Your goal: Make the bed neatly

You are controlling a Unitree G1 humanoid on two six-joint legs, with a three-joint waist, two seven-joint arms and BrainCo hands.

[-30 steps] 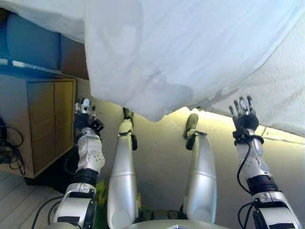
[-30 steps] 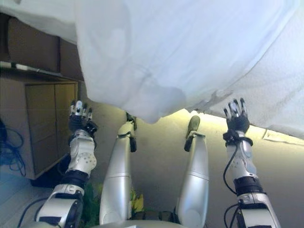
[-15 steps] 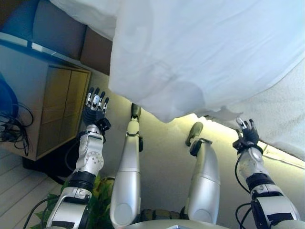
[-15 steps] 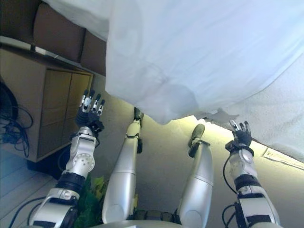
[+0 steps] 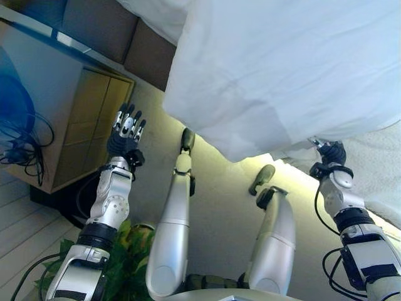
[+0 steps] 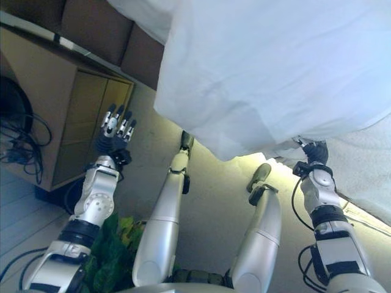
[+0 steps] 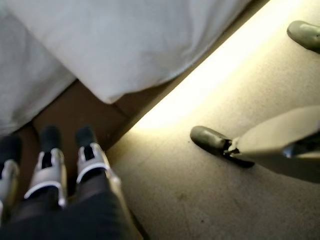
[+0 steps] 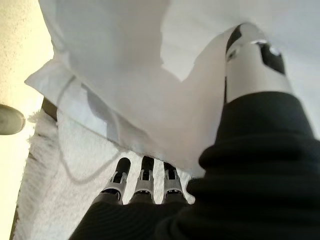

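A white duvet (image 5: pixel 282 69) hangs over the bed's side and fills the upper right of the eye views. Its lower edge lies over a textured white cover (image 5: pixel 376 163). My right hand (image 5: pixel 332 153) is at that edge at the right. In the right wrist view its fingers (image 8: pixel 145 182) are straight over the textured cover (image 8: pixel 65 185), its thumb (image 8: pixel 252 60) is stretched out, and the duvet's edge (image 8: pixel 125 75) hangs between them. My left hand (image 5: pixel 125 135) is open in the air beside the nightstand, apart from the duvet (image 7: pixel 125 40).
A wooden nightstand (image 5: pixel 81 125) stands at the left below the brown headboard (image 5: pixel 106 31), with cables (image 5: pixel 19 138) beside it. A green plant (image 5: pixel 131 251) sits low near my left arm. Beige carpet (image 5: pixel 219 188) runs along the bed's lit base.
The camera has swung, shifting the whole scene. My right hand has come down to the duvet's lower edge. My left hand stays raised and open.
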